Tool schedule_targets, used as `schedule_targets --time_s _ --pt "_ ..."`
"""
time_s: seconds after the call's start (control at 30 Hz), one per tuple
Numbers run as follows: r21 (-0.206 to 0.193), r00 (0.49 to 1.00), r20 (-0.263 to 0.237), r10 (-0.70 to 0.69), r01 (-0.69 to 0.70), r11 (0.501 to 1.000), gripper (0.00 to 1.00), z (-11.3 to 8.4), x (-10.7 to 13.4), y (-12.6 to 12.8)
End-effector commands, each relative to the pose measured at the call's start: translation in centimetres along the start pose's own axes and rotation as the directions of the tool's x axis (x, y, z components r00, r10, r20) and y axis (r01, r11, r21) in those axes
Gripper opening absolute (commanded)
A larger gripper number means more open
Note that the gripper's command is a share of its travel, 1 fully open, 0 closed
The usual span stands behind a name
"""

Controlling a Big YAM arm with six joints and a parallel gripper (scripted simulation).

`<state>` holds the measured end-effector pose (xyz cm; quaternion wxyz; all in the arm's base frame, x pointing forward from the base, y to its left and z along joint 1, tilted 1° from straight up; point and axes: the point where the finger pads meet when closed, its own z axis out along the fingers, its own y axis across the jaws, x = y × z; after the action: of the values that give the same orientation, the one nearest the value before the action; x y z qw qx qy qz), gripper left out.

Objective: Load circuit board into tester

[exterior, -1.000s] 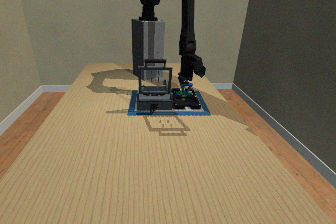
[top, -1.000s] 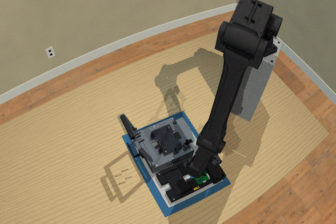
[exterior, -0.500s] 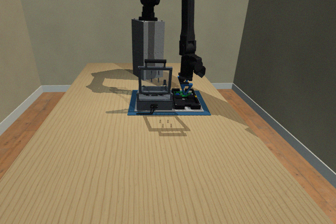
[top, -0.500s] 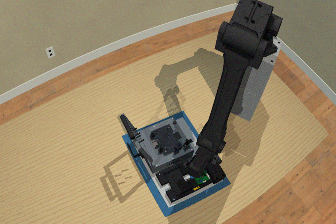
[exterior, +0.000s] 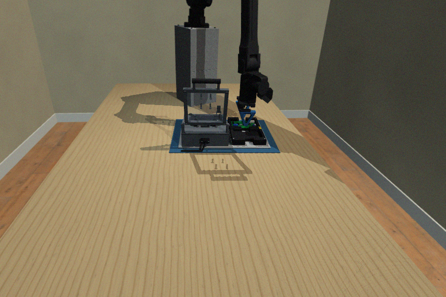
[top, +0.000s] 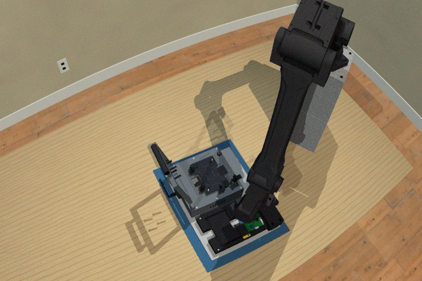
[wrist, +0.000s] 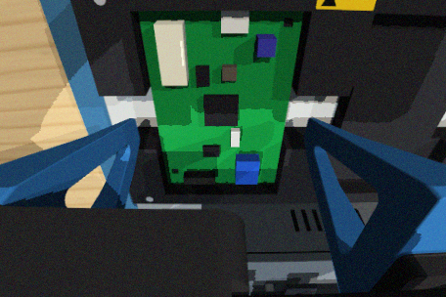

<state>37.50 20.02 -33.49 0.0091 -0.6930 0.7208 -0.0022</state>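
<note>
The green circuit board (top: 251,225) (exterior: 236,121) (wrist: 261,124) lies face up in one pocket of the black tray (top: 213,247) (exterior: 237,140) (wrist: 342,61). Its large white connector (wrist: 171,53) is at the end farther from the tester. My gripper (exterior: 246,125) (wrist: 221,128) is open, its blue fingertips on either side of the board near the finger recesses; their exact height is unclear. The grey tester (top: 218,204) (exterior: 190,139) (wrist: 274,232) stands beside the tray, its lid (top: 159,156) (exterior: 185,106) upright. Its pin plate (top: 211,175) carries no board. The latch hook (top: 235,178) stands opposite the hinge.
Tray and tester stand on a blue mat (top: 201,257) (exterior: 273,148). The tray's other pocket holds no board. A black cable (top: 165,187) (exterior: 192,150) leaves the tester on the hinge side. The arm's grey pedestal (top: 317,114) (exterior: 183,63) stands behind them.
</note>
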Motion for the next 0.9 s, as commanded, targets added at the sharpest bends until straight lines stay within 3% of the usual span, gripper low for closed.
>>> schedule_targets --time_s 0.0,0.87 --pt "0.014 1.0 0.01 0.002 -0.002 1.0 0.92 0.59 -0.63 -0.33" --pt "0.014 1.0 0.01 0.002 -0.002 1.0 0.92 1.02 -0.64 -0.32"
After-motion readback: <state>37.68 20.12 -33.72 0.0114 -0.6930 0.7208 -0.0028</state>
